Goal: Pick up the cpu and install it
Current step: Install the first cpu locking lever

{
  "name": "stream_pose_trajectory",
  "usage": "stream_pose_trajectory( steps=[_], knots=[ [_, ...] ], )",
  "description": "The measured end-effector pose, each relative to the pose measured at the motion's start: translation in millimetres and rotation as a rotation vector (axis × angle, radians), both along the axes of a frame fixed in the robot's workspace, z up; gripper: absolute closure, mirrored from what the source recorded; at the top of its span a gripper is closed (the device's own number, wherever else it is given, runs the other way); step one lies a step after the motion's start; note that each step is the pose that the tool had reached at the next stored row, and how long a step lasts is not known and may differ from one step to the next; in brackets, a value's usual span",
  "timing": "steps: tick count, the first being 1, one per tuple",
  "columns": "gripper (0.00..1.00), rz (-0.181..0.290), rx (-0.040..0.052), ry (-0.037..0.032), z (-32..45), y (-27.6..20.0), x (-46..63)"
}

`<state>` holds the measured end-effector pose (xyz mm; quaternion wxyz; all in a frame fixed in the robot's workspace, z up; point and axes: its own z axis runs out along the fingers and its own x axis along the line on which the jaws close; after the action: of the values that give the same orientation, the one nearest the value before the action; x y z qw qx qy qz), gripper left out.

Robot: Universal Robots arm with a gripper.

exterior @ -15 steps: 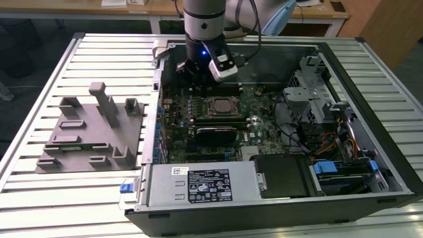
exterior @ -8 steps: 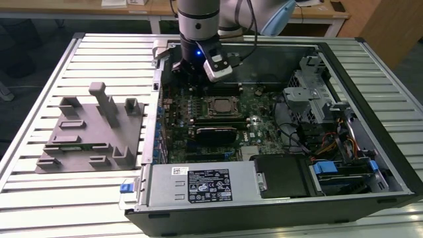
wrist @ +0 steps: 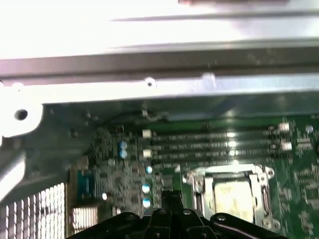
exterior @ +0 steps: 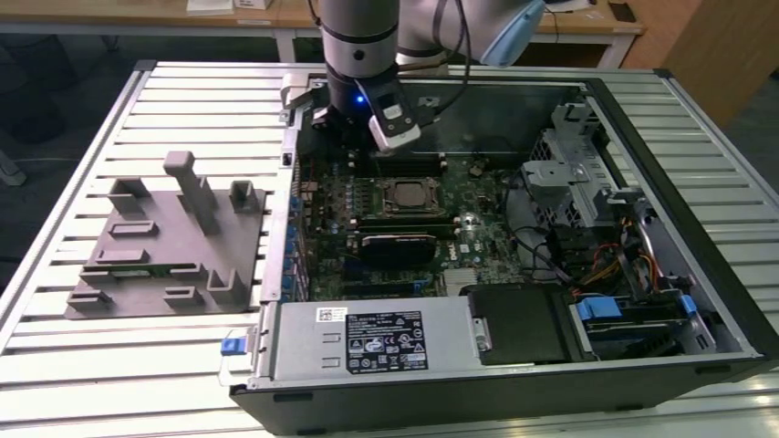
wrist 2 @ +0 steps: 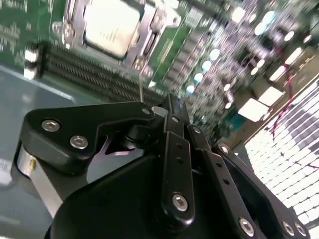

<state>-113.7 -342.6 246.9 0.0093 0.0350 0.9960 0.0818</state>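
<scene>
Cpu (exterior: 406, 194), silver-topped and square, lay in the black-framed socket (exterior: 426, 208) at the middle of the exterior view, inside the open computer case (exterior: 681, 182); both wrist views showed its pale metal top within the socket frame (wrist 2: 110, 25) (wrist: 232, 196). It looked level, though whether it was fully seated or latched I could not tell. Just above it in the exterior frame ran the memory slots (exterior: 408, 167), and over those hovered the gripper (exterior: 365, 148), hanging from the arm at upper centre. In the second wrist view its fingertips (wrist 2: 169, 103) were drawn narrow, close together, with nothing seen between them; it was apart from the chip, not touching it. To the exterior view's left, on the slatted table (exterior: 73, 164), stood the gray fixture block (exterior: 171, 237), with no chip visible on it.

By my judgement the placing step was done or nearly so, with the hand empty and clear of the socket. Any further motion would have called for keeping off the slots and the case wall, and for not disturbing the chip in its frame.
</scene>
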Motion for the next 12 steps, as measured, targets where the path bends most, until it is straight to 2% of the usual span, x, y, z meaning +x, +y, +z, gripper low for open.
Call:
stream_pose_trajectory(
  steps=[1, 2, 5, 6, 7, 12],
  knots=[
    [0.89, 0.000, 0.0192, 0.0002, 0.0, -0.1, -0.5],
    [0.89, 0.000, 0.0344, 0.0001, 0.0, -0.2, -0.8],
    [0.89, 0.000, 0.0771, 0.0002, 0.1, -0.6, -1.1],
    [0.89, 0.000, 0.0869, 0.0002, 0.1, -0.8, -1.1],
    [0.89, 0.000, 0.0908, 0.0001, 0.0, -0.8, -1.1],
    [0.89, 0.000, 0.0922, 0.0002, 0.0, -0.8, -0.6]
  ],
)
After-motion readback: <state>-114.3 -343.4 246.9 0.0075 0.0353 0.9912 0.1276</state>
